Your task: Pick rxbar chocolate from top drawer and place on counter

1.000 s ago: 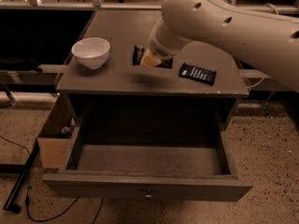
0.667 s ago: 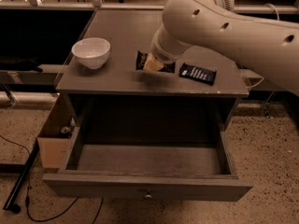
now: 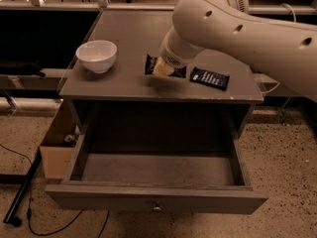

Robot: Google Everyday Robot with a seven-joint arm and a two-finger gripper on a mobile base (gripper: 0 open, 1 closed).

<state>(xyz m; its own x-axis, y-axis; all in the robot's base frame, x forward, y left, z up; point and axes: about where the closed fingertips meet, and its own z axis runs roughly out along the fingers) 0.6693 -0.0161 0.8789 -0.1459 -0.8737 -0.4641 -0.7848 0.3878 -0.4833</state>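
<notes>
The rxbar chocolate (image 3: 150,64), a dark brown-black bar, is held above the counter (image 3: 133,33) near its front middle, partly covered by my gripper. My gripper (image 3: 162,69) hangs from the big white arm (image 3: 237,29) directly over the bar's middle, low above the counter surface. The top drawer (image 3: 156,198) is pulled fully out below the counter, and its inside shows nothing in it.
A white bowl (image 3: 96,56) stands on the counter's left side. A navy-blue wrapped bar (image 3: 209,78) lies to the right of my gripper. A cardboard box (image 3: 57,152) sits on the floor left of the cabinet, with cables beside it.
The arm has shifted slightly to the right and towards the counter's front edge. The dark bar has moved with it.
</notes>
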